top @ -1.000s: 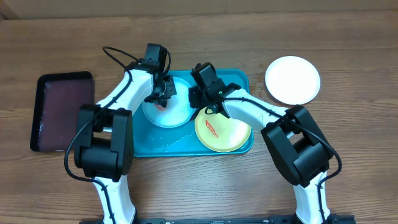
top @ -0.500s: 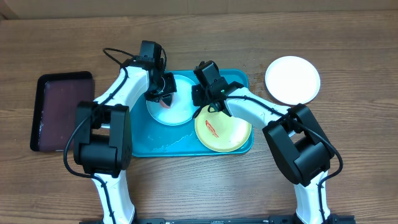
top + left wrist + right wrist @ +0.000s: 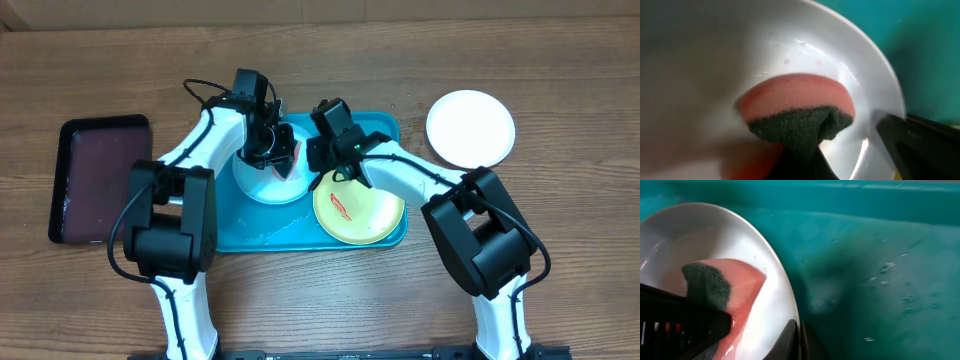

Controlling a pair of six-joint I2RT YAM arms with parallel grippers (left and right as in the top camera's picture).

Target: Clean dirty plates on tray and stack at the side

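Observation:
The pale blue plate [image 3: 262, 182] lies on the left half of the turquoise tray [image 3: 235, 235]. My left gripper [image 3: 274, 150] is shut on a pink sponge with a dark green scouring side [image 3: 797, 107] and presses it into that plate [image 3: 790, 50]. My right gripper [image 3: 318, 158] is shut on the plate's right rim [image 3: 785, 300]; the sponge [image 3: 722, 292] shows there too. The yellow-green rimmed plate [image 3: 360, 208] with a red smear sits on the tray's right half. The white plate [image 3: 470, 128] lies on the table right of the tray.
A smaller dark maroon-black tray [image 3: 100, 175] sits on the wooden table left of the turquoise one. Water drops lie on the turquoise tray floor [image 3: 880, 270].
My left gripper has moved the sponge to the right across the pale blue plate, after a small shift left. The right gripper keeps its hold on the rim.

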